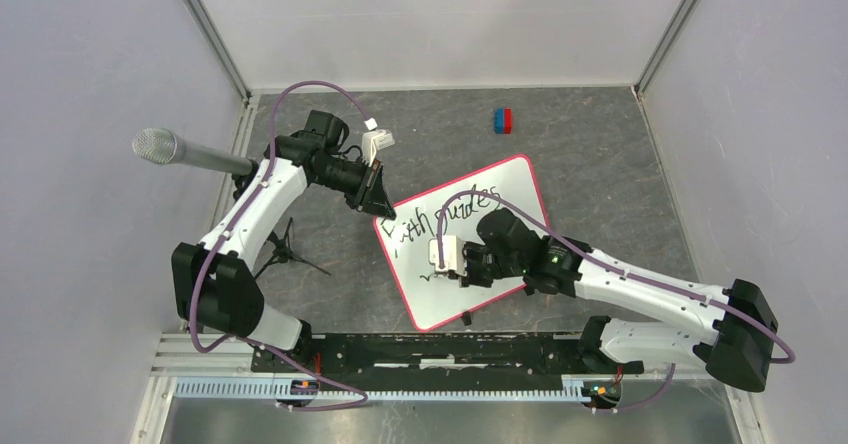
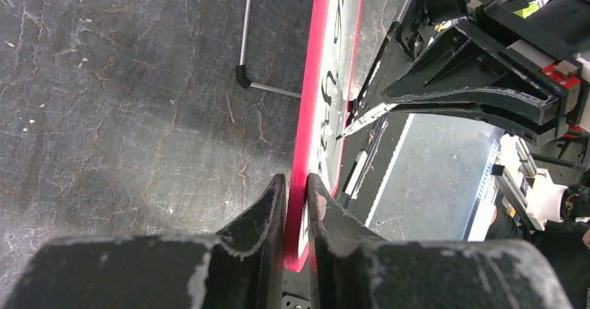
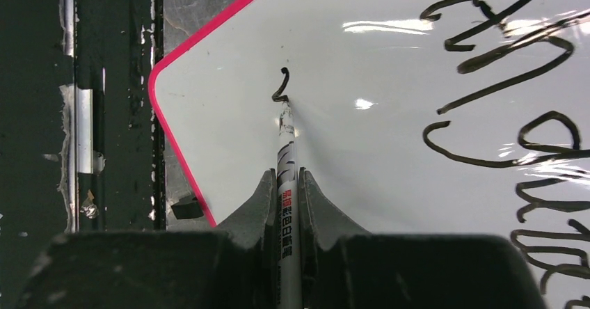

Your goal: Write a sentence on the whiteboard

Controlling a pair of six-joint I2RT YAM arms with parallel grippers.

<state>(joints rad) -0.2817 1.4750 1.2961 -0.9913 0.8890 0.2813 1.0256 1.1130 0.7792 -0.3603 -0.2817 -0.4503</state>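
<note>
- whiteboard is propped up at a tilt in the middle of the bench, turned at an angle; one corner points to the near edge, the opposite one to the far edge
- left gripper sits at the board's left corner; fingers clamped on the pink rim, rim pinched between them
- right gripper is over the board's near half; fingers closed tight on a marker
- marker tip touches the board at the end of a small hooked stroke, close to the rim on the near-left side
- sentence so far: one line, reads roughly "Faith guides", running along the board's far long side; below it only that hook
- black clip on the board's near rim
- red-and-blue block near the far edge, well apart from the board
- microphone pokes in from the left edge; black tripod legs on the bench left of the board
</note>
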